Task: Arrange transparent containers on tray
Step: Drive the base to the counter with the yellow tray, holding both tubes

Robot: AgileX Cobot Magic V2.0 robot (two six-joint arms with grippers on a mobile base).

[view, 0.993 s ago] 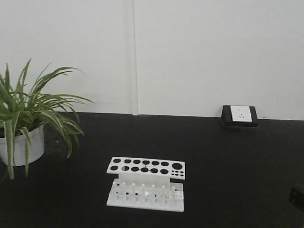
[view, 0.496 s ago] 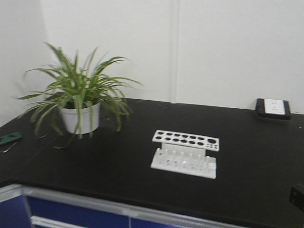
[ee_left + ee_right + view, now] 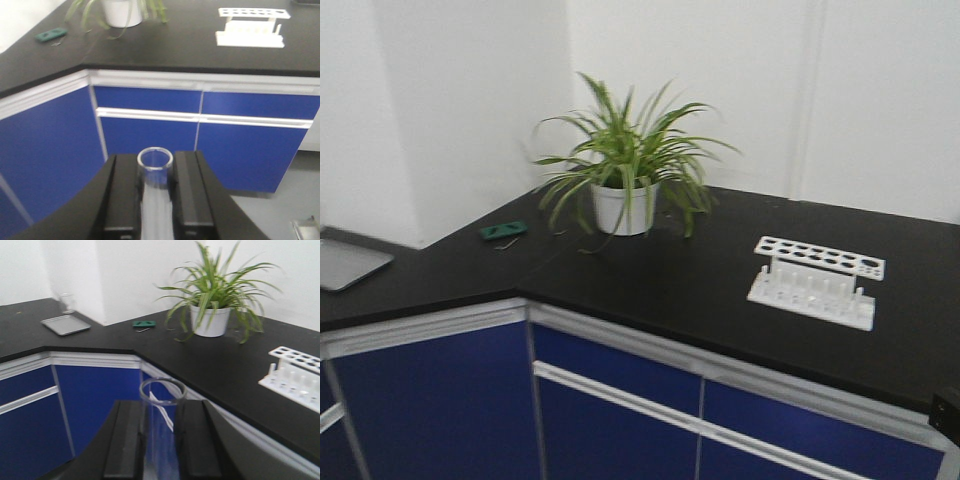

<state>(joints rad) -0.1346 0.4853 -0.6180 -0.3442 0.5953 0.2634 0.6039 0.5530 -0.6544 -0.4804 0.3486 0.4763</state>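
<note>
Black desk (image 3: 660, 290) lies ahead. I see the left end effector (image 3: 155, 162) clamped on a glass tube (image 3: 155, 186), the right end effector (image 3: 161, 407) on a second tube (image 3: 162, 440). I judge this grip is for carrying them.

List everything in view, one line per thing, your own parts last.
countertop: one, black, L-shaped, along white walls
cabinets: several fronts, blue, under the countertop
spider plant: one, green in a white pot, on the countertop near the corner
tube rack: one, white, right of the plant
small flat object: one, green, left of the plant
grey tray: one, on the countertop's left wing
glass vessel: one, clear, behind the grey tray
left glass tube: one, clear, in the left gripper
right glass tube: one, clear, in the right gripper
left gripper: black, shut
right gripper: black, shut
</note>
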